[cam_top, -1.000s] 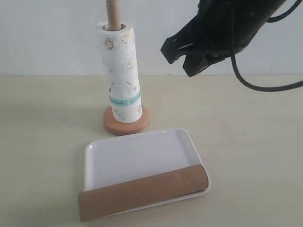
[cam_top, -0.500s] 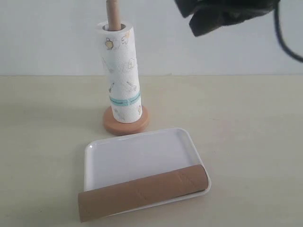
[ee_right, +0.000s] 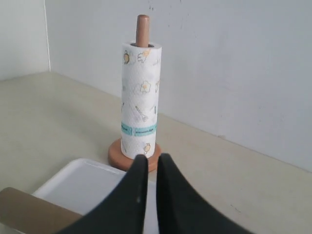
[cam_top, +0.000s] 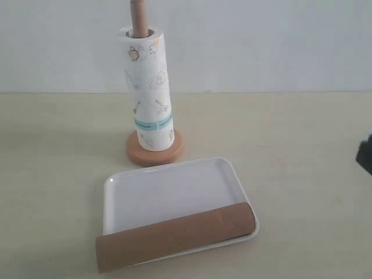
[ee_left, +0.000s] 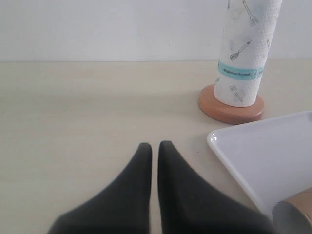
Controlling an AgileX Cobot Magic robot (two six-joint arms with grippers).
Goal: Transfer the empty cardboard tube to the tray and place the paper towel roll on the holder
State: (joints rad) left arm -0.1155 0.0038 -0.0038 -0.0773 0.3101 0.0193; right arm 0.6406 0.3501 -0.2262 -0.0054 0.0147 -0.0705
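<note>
The paper towel roll [cam_top: 149, 87] stands upright on the holder [cam_top: 135, 154], whose dowel pokes out of the roll's core. The empty cardboard tube [cam_top: 174, 235] lies across the near rim of the tray [cam_top: 168, 192], one end jutting past the tray's left side. In the left wrist view my left gripper [ee_left: 155, 146] is shut and empty over bare table, apart from the tray [ee_left: 263, 156] and the roll [ee_left: 243, 53]. My right gripper [ee_right: 151, 158] is shut and empty, well back from the roll [ee_right: 140, 97] and the tray [ee_right: 83, 185].
A white wall runs behind the beige table. In the exterior view only a dark bit of the right arm [cam_top: 366, 156] shows at the right edge. The left arm is out of that view.
The right arm, which hung dark at the upper right beside the roll, moved sideways out of the exterior view. Only a sliver at the right edge is left. Roll, tube and tray stayed put.
</note>
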